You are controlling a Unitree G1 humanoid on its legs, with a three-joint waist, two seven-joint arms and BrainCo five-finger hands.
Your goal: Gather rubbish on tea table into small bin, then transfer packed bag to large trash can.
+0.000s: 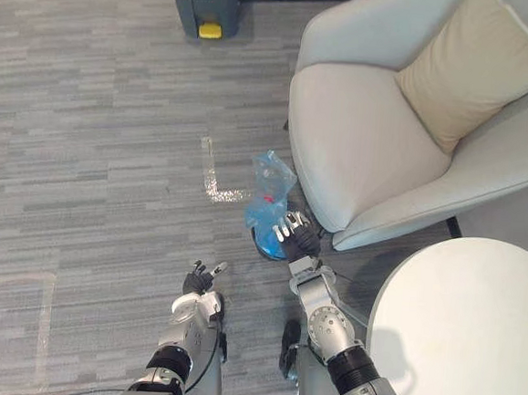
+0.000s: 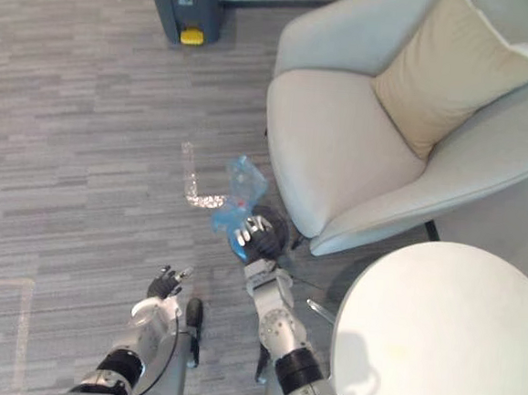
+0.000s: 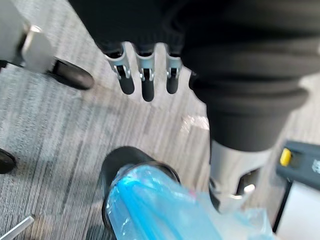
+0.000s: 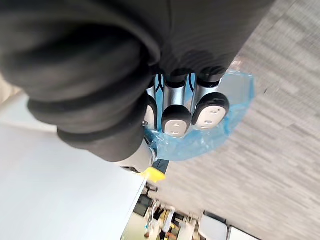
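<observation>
Beige armchair [image 1: 369, 142] (cushioned) beside blue bag [image 1: 269, 193].

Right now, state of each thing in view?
Bag: in the bin, top bunched above the rim.
Bin: upright on the floor, lined with the bag.
Right hand: shut on the bag.
Left hand: open, holding nothing.
Large can: upright, lid not visible.
</observation>
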